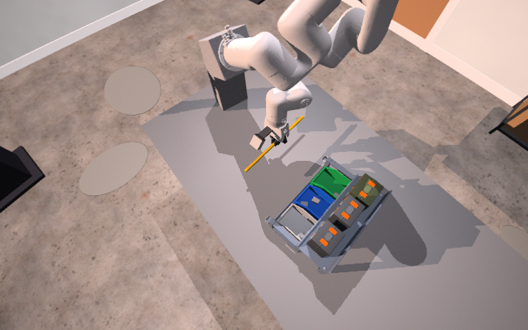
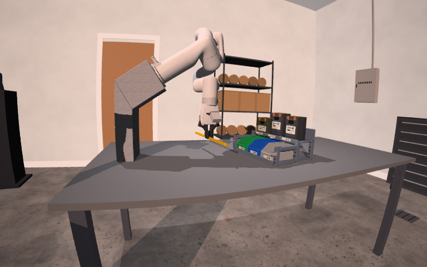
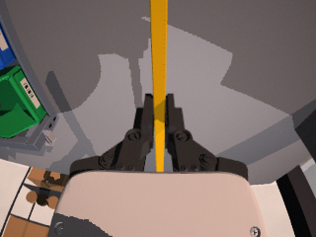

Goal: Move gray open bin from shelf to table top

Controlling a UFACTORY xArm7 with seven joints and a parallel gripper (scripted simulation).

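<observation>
The gray open bin [image 1: 296, 221] [image 2: 277, 146] sits at one end of the lower shelf tier, beside the blue bin [image 1: 306, 195] [image 2: 260, 145]. The green bin [image 1: 326, 179] [image 2: 251, 141] [image 3: 15, 106] is at the other end. All three appear seated in the shelf [image 1: 283, 234] [image 2: 276, 158]. What lies in the gray bin is hard to make out. My gripper [image 1: 277, 142] [image 2: 209, 135] [image 3: 159, 106] is shut on a long thin yellow bar [image 1: 256, 160] [image 2: 220, 142] [image 3: 159, 39]. It holds the bar above the table top, to the green bin's side of the shelf.
Several dark boxes with orange latches [image 1: 347, 210] [image 2: 296, 126] stand on the upper tier behind the bins. The shelf stands on the gray table top [image 1: 194, 167] [image 2: 188, 185]. The arm's pedestal [image 1: 231, 91] [image 2: 127, 135] is at one end of the table.
</observation>
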